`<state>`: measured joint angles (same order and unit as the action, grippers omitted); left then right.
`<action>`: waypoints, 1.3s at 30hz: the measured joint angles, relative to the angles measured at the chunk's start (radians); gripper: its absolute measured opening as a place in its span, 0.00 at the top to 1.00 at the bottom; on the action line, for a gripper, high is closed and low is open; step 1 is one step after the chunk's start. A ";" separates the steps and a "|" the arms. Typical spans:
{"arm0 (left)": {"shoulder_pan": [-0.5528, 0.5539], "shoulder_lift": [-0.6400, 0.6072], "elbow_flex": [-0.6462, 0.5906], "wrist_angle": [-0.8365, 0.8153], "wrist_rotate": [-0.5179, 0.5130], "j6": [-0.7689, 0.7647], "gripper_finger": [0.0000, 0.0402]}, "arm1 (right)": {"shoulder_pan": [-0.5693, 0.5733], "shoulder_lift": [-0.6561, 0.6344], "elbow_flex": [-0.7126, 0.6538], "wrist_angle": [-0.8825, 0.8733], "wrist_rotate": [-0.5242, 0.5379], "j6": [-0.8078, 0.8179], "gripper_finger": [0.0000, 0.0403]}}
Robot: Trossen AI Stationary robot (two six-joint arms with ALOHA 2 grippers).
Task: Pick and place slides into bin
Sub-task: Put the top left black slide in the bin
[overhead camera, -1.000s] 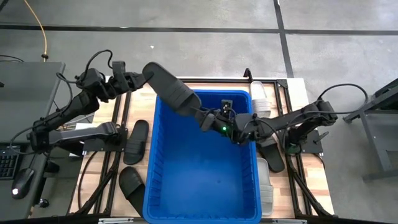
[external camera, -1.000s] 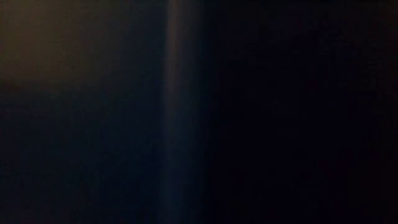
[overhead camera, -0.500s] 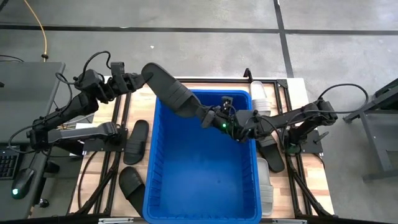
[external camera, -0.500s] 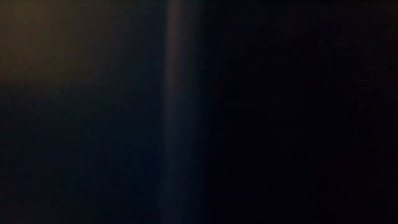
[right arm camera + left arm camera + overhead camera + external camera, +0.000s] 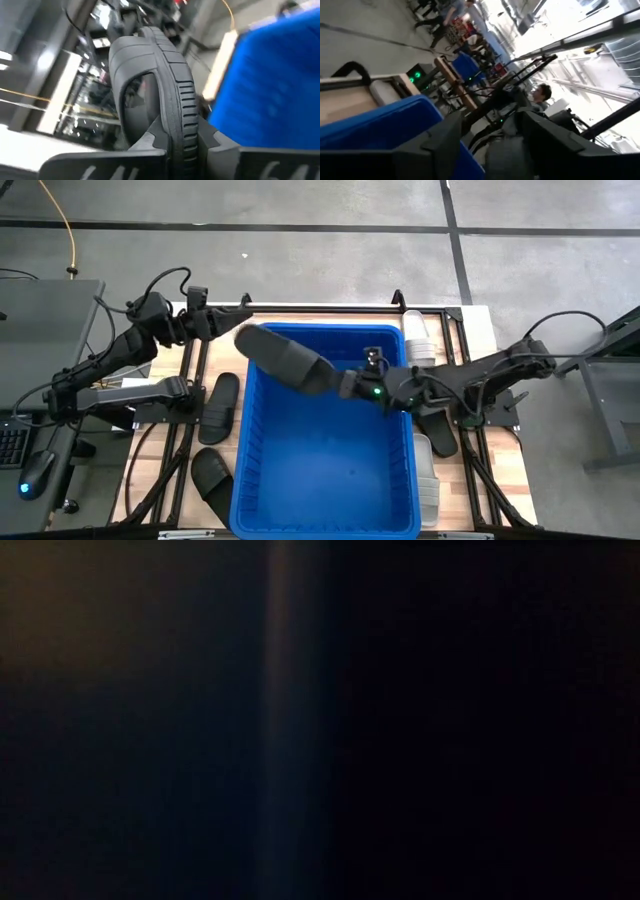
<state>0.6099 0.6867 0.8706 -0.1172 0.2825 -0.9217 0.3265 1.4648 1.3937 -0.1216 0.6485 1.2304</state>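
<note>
A matte black slide (image 5: pixel 285 358) hangs over the far left part of the blue bin (image 5: pixel 250 442). My right gripper (image 5: pixel 345 383) is shut on the slide's right end, above the bin. The right wrist view shows the slide (image 5: pixel 150 75) edge-on, strap to one side. My left gripper (image 5: pixel 238 318) is open and empty just past the bin's far left corner, a little apart from the slide's free end. Its own view shows the spread fingers (image 5: pixel 440 145) with nothing between them. The low view is dark. My right gripper pinches the slide's sole at its right end (image 5: pixel 182 131) between the two fingers, one on each face of the sole. The fingers come roughly level from the table's right and lie along the slide. The slide is lifted clear above the bin, reaching toward its far left corner.
Two black slides (image 5: pixel 220 405) (image 5: pixel 210 475) lie on the table left of the bin. Right of the bin lie a pale slide at the far corner (image 5: pixel 418 335), a black one (image 5: pixel 438 428) and a pale one near the front (image 5: pixel 428 480). People show in the room beyond.
My left gripper has let go of the slide's far left end and moved a little nearer and lower. The slide's freed end has sunk toward the bin. My right gripper has gone slightly right and nearer, and closed on the slide.
</note>
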 joint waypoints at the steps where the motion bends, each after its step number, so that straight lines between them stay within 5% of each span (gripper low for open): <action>1: 0.000 -0.004 0.000 -0.011 0.015 -0.003 0.43 | 0.009 -0.018 0.000 -0.061 0.000 0.035 0.98; 6: -0.001 -0.041 0.000 -0.005 0.055 -0.006 0.32 | 0.017 -0.109 0.000 -0.334 -0.015 0.216 0.98; 14: -0.001 -0.105 0.001 -0.014 0.066 -0.087 0.22 | -0.110 -0.143 0.000 -0.591 -0.355 0.353 0.98; 28: -0.001 -0.135 0.001 -0.015 0.073 -0.078 0.24 | -0.337 0.016 0.000 -0.545 -0.743 0.313 0.98; 39: -0.002 -0.135 0.001 -0.016 0.108 -0.078 0.25 | -0.461 0.088 0.000 -0.471 -0.827 0.248 0.98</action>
<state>0.6083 0.5518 0.8711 -0.1334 0.3906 -1.0000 -0.1341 1.5529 1.3937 -0.5931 -0.1788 1.4782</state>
